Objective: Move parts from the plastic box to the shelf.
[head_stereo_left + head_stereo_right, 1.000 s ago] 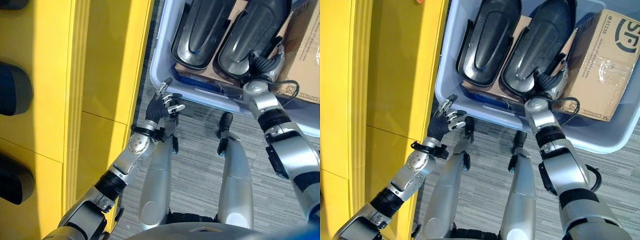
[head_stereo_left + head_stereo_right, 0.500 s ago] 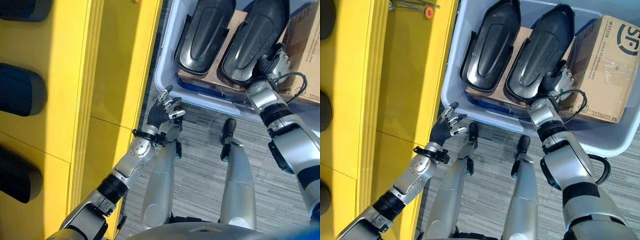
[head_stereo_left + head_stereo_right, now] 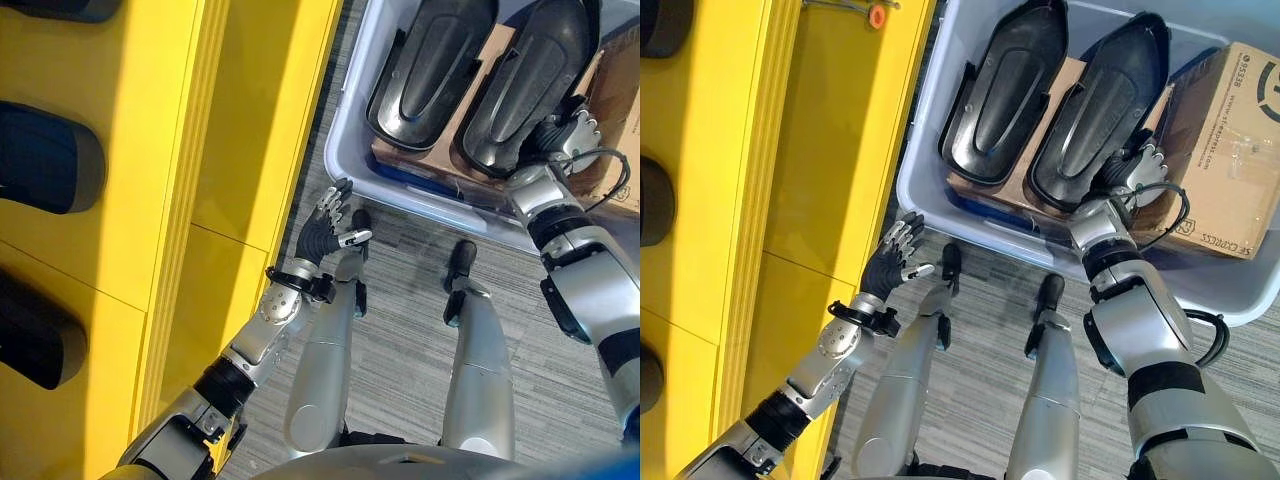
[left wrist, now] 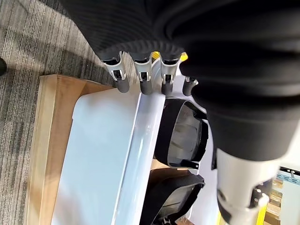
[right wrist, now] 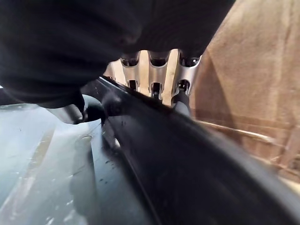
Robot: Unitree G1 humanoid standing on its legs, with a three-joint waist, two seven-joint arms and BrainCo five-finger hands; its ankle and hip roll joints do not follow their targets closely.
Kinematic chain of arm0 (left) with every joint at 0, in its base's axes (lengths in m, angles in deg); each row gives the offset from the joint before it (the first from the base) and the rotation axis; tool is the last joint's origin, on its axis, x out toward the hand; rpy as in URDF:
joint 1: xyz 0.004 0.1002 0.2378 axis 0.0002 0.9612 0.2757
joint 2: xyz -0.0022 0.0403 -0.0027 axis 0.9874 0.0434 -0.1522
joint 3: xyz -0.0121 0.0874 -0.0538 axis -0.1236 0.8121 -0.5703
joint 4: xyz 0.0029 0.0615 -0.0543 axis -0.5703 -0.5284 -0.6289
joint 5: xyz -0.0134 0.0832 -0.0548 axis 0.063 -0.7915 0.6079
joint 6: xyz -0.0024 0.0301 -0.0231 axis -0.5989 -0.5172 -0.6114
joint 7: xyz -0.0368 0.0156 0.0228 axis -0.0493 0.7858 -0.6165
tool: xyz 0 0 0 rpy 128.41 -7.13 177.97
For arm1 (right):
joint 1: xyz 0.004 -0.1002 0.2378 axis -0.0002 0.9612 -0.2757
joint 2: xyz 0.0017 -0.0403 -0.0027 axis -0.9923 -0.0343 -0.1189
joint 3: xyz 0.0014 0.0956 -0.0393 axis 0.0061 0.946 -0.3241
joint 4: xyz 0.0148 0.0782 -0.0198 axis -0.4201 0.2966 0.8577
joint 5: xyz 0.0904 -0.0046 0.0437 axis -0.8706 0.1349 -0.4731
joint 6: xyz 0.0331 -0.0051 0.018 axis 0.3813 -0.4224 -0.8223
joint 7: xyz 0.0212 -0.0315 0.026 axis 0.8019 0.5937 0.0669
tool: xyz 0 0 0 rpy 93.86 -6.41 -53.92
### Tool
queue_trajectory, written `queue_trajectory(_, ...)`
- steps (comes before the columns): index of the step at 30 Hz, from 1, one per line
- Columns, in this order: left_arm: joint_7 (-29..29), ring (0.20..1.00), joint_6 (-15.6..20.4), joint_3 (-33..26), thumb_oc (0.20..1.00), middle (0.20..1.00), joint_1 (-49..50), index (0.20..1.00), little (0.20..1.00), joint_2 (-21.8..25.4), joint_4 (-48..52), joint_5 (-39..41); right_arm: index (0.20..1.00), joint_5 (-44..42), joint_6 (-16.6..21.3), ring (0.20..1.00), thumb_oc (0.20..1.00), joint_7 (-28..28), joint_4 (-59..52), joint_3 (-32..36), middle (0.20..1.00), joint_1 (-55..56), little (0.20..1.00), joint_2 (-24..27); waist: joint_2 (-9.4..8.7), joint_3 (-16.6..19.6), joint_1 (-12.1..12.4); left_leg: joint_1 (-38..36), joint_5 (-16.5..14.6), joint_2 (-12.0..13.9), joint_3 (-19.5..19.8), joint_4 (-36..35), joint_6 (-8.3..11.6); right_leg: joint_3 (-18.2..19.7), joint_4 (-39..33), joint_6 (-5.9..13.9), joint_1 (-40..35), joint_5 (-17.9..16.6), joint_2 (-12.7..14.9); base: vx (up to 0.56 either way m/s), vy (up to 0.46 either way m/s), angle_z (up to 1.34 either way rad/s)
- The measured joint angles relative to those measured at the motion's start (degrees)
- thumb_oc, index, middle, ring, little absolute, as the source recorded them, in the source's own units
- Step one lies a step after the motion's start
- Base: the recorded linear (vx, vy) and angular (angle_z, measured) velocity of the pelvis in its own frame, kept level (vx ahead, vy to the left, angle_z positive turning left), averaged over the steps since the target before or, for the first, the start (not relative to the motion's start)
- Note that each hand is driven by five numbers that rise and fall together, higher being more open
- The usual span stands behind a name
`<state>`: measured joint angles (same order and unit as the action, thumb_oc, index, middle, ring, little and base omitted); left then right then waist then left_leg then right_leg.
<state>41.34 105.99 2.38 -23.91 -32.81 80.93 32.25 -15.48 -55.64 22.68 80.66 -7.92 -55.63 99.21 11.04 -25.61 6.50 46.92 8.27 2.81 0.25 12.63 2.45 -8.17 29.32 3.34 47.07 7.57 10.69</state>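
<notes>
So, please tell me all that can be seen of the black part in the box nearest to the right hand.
The right-hand black part is a long, oval, glossy shell of dark plastic with a raised rim and a shallow hollow. It lies aslant in the pale plastic box, beside a second black part, both resting on brown cardboard. The right hand is at its near end, fingers over the rim on the side toward a cardboard carton.

The plastic box [image 3: 940, 200] sits on a brown box on the grey carpet floor [image 3: 980, 330] beside the yellow shelf [image 3: 810, 180].
</notes>
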Motion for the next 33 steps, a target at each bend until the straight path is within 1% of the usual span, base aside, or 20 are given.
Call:
queue_trajectory(2,0.12,1.0,0.22,0.54,1.0,1.0,0.61,1.0,1.0,-0.01,-0.02,-0.02,0.2,-0.04,5.65,0.2,0.2,3.09,-2.61,2.3,0.2,2.88,0.2,-0.38,0.36,-0.22,-0.06,-1.54,0.33,0.02,-1.07,-1.28,-0.08,0.91,-1.38,0.33,-1.02,-0.79,-0.17,0.01,0.034,-0.16)
queue_trajectory(3,0.21,1.0,0.22,0.5,1.0,1.0,1.07,1.0,1.0,0.01,-0.03,-0.03,0.2,0.08,7.48,0.2,0.2,4.25,-3.07,2.84,0.2,3.88,0.2,-0.28,0.63,-0.39,-0.21,-2.39,0.58,-0.01,-1.6,-1.95,-0.43,1.38,-1.97,0.35,-1.6,-1.56,-0.22,0.01,0.033,-0.16)
queue_trajectory(4,0.25,1.0,0.23,0.37,1.0,1.0,1.47,1.0,1.0,-0.08,-0.05,-0.06,0.2,0.36,8.67,0.2,0.2,5.04,-5.56,3.84,0.2,5.24,0.2,-0.04,1.15,-1.06,-0.7,-3.28,0.7,0.0,-1.71,-2.21,-0.72,1.5,-2.76,0.53,-2.69,-2.02,-0.36,0.0,0.015,-0.14)
queue_trajectory(6,0.24,1.0,0.26,0.31,1.0,1.0,1.97,1.0,1.0,-0.05,-0.09,-0.07,0.2,2.46,10.51,0.2,0.2,7.03,-11.13,5.34,0.2,8.33,0.2,-0.07,1.15,-2.39,-0.83,-5.92,0.67,-0.01,-2.84,-3.26,-0.9,2.36,-3.9,0.8,-4.74,-2.4,-0.44,0.0,-0.002,-0.17)
queue_trajectory(9,0.25,1.0,1.34,0.23,1.0,1.0,2.51,1.0,1.0,-0.02,-0.12,-0.07,0.2,6.79,13.97,0.2,0.2,8.62,-16.25,4.76,0.2,12.2,0.2,-0.12,0.95,-2.52,-1.65,-8.56,0.41,-0.03,-3.06,-3.94,-1.12,2.49,-5.5,0.94,-7.65,-2.65,-0.56,-0.01,-0.02,-0.08)
queue_trajectory(12,0.23,1.0,2.01,-0.44,1.0,1.0,2.49,1.0,1.0,0.08,-0.7,-0.06,0.2,10.8,15.08,0.2,0.2,9.57,-23.5,4.79,0.2,15.29,0.2,0.0,0.29,-2.97,-2.48,-11.83,0.17,0.11,-3.74,-4.48,-1.35,2.6,-6.35,0.84,-10.73,-2.94,-0.63,-0.02,-0.029,-0.06)
queue_trajectory(13,0.21,1.0,2.19,-0.59,1.0,1.0,2.48,1.0,1.0,0.06,-0.91,-0.06,0.2,11.45,15.15,0.2,0.2,9.58,-23.65,4.6,0.2,15.44,0.2,0.05,0.24,-3.0,-2.56,-12.09,0.11,0.18,-3.92,-4.5,-1.44,2.59,-6.49,0.87,-11.01,-2.97,-0.64,0.03,-0.027,-0.1)
queue_trajectory(16,-0.39,1.0,2.53,-1.64,1.0,1.0,3.67,1.0,1.0,0.22,-1.77,0.09,0.2,11.65,15.62,0.2,0.2,11.8,-27.71,5.08,0.2,18.31,0.2,-0.12,0.07,-3.11,-4.11,-16.12,-0.42,0.21,-4.65,-5.26,-1.53,3.18,-9.0,1.25,-15.07,-3.77,-0.76,0.05,-0.036,-0.15)
queue_trajectory(19,-1.7,1.0,2.5,-1.84,1.0,1.0,4.43,1.0,1.0,0.23,-1.72,0.18,0.2,11.39,15.6,0.2,0.2,11.82,-27.77,6.91,0.2,20.21,0.2,-0.47,-0.23,-3.31,-4.2,-20.74,0.07,0.22,-5.81,-8.16,-1.36,3.97,-11.68,1.79,-19.05,-4.95,-0.96,0.04,-0.072,-0.18)
queue_trajectory(24,-2.7,1.0,2.02,-2.73,1.0,1.0,5.01,1.0,1.0,0.39,-1.58,0.46,0.2,10.91,15.65,0.2,0.2,7.51,-27.87,8.22,0.2,20.31,0.2,-0.46,-0.93,-3.56,-4.86,-27.02,0.69,0.4,-6.18,-11.67,-1.26,4.14,-16.63,2.55,-25.74,-6.73,-1.44,0.05,-0.094,-0.09)
queue_trajectory(25,-2.73,1.0,1.71,-3.19,1.0,1.0,5.12,1.0,1.0,0.45,-1.55,0.47,0.2,8.6,15.84,0.2,0.2,5.3,-28.0,8.22,0.2,20.35,0.2,-0.48,-1.26,-3.63,-4.76,-29.27,0.98,0.6,-6.22,-12.67,-1.46,3.96,-18.19,2.41,-28.19,-7.2,-1.67,0.09,-0.105,-0.04)
queue_trajectory(27,-2.74,1.0,0.69,-4.4,1.0,1.0,5.74,1.0,1.0,0.66,-1.42,0.57,0.2,4.13,16.08,0.2,0.2,2.69,-31.56,8.52,0.2,21.62,0.2,-0.54,-1.59,-3.84,-4.68,-31.87,1.31,1.21,-6.32,-14.5,-1.27,3.66,-20.6,2.34,-31.07,-7.89,-2.15,0.1,-0.106,-0.05)
queue_trajectory(29,-2.76,1.0,-0.46,-5.91,1.0,1.0,6.76,1.0,1.0,1.93,-0.44,0.67,0.2,0.96,17.0,0.2,0.2,-0.1,-34.66,8.87,0.2,23.31,0.2,-1.1,-2.14,-4.14,-4.51,-34.88,1.75,1.7,-6.26,-16.22,-1.13,2.95,-23.93,2.22,-34.97,-9.15,-2.79,0.1,-0.11,0.01)
queue_trajectory(30,-2.75,1.0,-1.0,-7.06,1.0,1.0,7.55,1.0,1.0,2.54,0.58,0.7,0.2,-1.99,17.74,0.2,0.2,-3.12,-36.28,9.43,0.2,24.76,0.2,-1.26,-2.69,-3.91,-4.14,-37.73,1.88,2.06,-6.19,-17.77,-0.94,2.27,-26.84,2.09,-38.66,-9.61,-3.32,0.08,-0.114,0.09)
queue_trajectory(32,-2.86,1.0,-1.7,-8.68,1.0,1.0,8.04,1.0,1.0,2.85,1.98,1.84,0.2,-5.81,18.13,0.2,0.2,-7.72,-38.65,9.69,0.2,24.95,0.2,-1.27,-3.63,-3.48,-3.78,-38.32,1.72,2.38,-5.9,-17.85,-0.7,1.28,-28.65,1.74,-40.62,-9.95,-3.93,0.12,-0.088,0.16)
queue_trajectory(33,-3.01,1.0,-2.05,-8.98,1.0,1.0,8.07,1.0,1.0,2.85,1.97,2.48,0.2,-6.99,18.13,0.2,0.2,-9.14,-39.67,9.7,0.2,24.97,0.2,-1.43,-3.82,-3.43,-3.61,-38.46,1.6,2.46,-5.76,-17.83,-0.54,1.08,-28.73,1.68,-40.95,-9.95,-4.1,0.13,-0.04,0.1)
